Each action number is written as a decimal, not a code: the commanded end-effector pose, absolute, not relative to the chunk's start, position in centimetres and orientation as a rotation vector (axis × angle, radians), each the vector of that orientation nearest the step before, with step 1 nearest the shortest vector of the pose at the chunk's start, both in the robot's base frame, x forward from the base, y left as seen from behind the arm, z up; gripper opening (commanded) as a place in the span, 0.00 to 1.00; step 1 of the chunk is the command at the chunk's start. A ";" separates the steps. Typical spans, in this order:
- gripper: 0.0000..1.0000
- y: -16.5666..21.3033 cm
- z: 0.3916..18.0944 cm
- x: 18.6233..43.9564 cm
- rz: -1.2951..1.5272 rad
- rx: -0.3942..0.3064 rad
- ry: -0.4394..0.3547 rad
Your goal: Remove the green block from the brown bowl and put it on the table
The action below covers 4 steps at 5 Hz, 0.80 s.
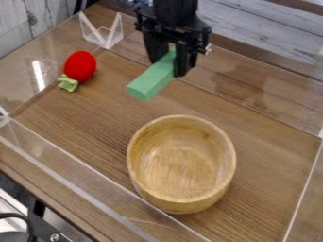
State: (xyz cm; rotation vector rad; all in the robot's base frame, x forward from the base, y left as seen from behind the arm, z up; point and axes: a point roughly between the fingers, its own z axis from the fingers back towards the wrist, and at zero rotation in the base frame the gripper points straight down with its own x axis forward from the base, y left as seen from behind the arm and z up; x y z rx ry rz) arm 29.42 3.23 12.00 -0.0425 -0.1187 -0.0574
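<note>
A single overhead-angled view of a wood-grain worktop (76,123) ringed by a low, clear acrylic wall.

A black end effector (171,64) hangs from the top centre, pointing straight down. Its two fingers are clamped on the upper end of a green block (150,80). The block tilts down and to the left from the fingers, and it is lifted clear of the worktop, with bare wood showing beneath it.

The brown bowl (182,162), a round wooden one, sits lower and to the right of the block, near the middle of the front half. It is upright, and its inside shows only wood. The block is well outside the bowl's rim, up and to the left of it.

At the left, a red ball (81,63) rests on the worktop with a small green piece (66,84) just beside it, below and to the left. Both lie well apart from the block. A clear plastic stand (101,30) stands near the back wall, left of the end effector.

Open wood lies between the ball and the bowl, directly under and left of the block. The transparent front wall runs diagonally close below the bowl, and the right wall passes near the bowl's right side.
</note>
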 end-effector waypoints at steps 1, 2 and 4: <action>0.00 2.6 11.1 29.7 0.008 -0.032 -0.151; 0.00 2.0 9.5 30.0 0.075 -0.031 -0.154; 0.00 4.6 8.7 31.0 0.037 -0.018 -0.161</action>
